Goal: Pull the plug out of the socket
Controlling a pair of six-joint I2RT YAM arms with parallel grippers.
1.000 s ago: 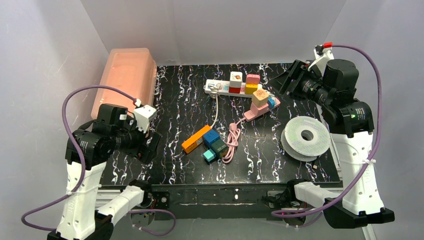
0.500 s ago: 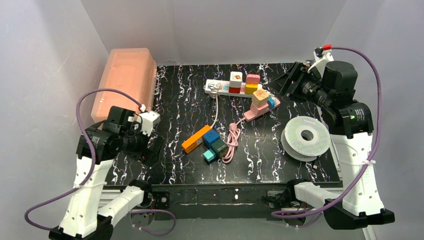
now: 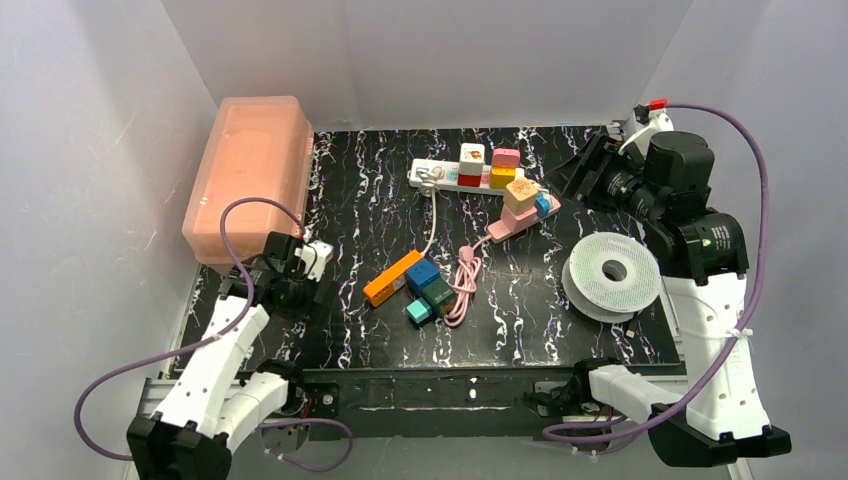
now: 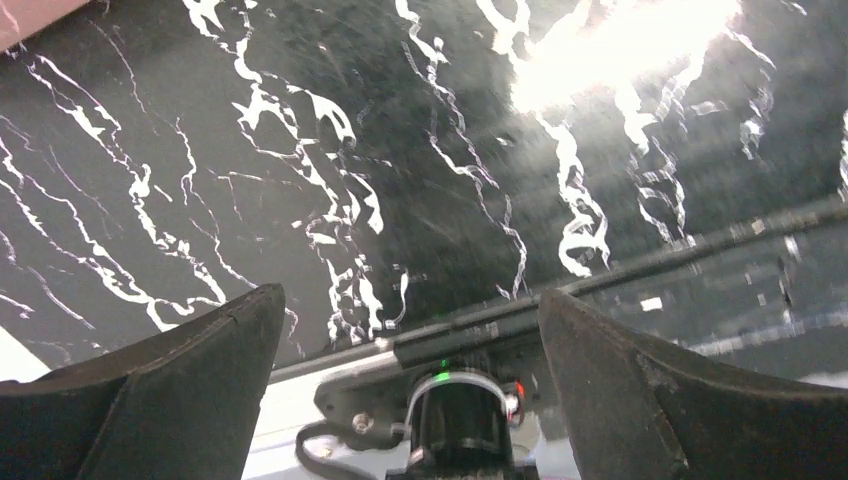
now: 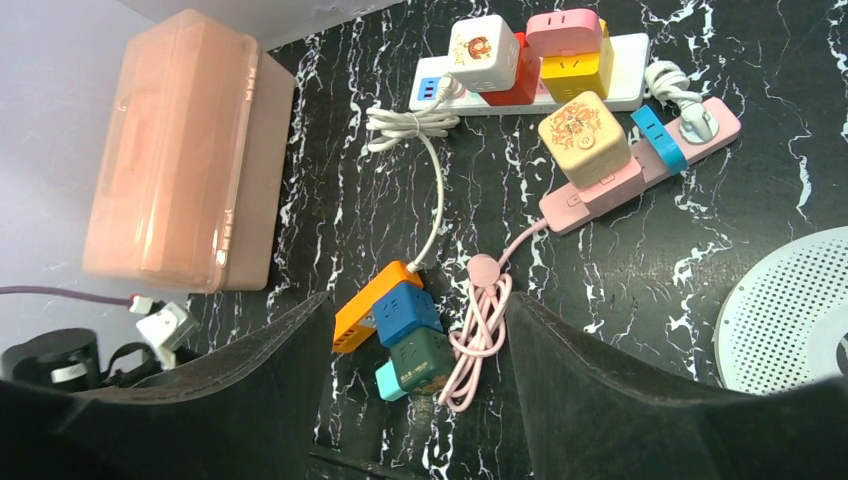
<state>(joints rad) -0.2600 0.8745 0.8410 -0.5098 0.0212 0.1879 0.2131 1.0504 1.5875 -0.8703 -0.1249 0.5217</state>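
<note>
Out ahead of the left pincer and off to its right, near the middle of the bench, lies the orange power strip, and nothing has a hold on it. A blue cube plug sits against its side, with a dark green cube plug and a small teal block clustered just beside it. A looped pink cable lies on their far side.

The left pincer hangs low over bare bench near the front edge, fingers spread wide, nothing between them. The right pincer is up at the far right corner, well apart from the strip, also spread and empty. Its own camera frames the orange strip and its plugs between the two fingers.

By my reading, the pull hasn't begun: the blue cube looks seated against the strip. All of it is left to do: close in, pin the strip, grip a plug and draw it free. Which cube is the target, I can't tell.
</note>
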